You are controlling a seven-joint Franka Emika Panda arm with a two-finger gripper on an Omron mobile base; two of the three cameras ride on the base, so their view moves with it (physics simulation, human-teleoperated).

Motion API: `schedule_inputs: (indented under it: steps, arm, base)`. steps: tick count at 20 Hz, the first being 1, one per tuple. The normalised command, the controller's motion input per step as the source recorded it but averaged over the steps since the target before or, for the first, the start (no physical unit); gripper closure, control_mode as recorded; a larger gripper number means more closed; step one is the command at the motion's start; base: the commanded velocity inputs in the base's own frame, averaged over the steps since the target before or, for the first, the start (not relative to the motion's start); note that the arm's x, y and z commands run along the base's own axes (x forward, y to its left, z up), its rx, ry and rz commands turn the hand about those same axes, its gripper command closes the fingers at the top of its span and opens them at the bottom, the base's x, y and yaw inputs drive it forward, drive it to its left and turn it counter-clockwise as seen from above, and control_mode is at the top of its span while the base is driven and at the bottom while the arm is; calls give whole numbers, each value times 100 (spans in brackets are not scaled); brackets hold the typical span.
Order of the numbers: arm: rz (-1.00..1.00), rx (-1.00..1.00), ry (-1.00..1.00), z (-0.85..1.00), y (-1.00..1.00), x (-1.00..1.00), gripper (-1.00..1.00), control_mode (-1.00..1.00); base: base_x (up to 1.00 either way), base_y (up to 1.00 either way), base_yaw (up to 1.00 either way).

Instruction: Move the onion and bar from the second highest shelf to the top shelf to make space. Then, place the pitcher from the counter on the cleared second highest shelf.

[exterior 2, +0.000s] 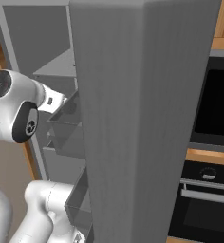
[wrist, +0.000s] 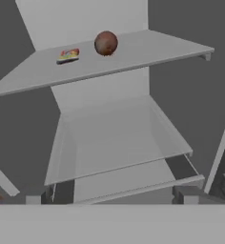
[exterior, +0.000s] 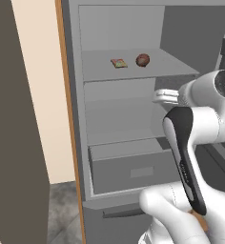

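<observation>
Inside the open fridge, the left base view shows the onion and the bar lying near each other, not touching, on the top shelf. Below it the second highest shelf sits above a grey drawer box. From the right base view, the fridge door blocks most of the cavity. Through the hand view, onion and bar rest on the upper panel — the lower one lies beneath. Whether the gripper is spread or pressed together, I cannot tell.
</observation>
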Motion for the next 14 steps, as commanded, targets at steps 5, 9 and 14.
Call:
schedule_inputs:
  steps: [5, 9, 14]
  arm:
    - [0, 0, 0, 0, -4, -3, -100, -100]
    - [0, 0, 0, 0, 0, 0, -100, -100]
    - [0, 0, 0, -1, 0, 0, -100, -100]
  base:
    - [0, 0, 0]
    - [0, 0, 0]
    - [0, 0, 0]
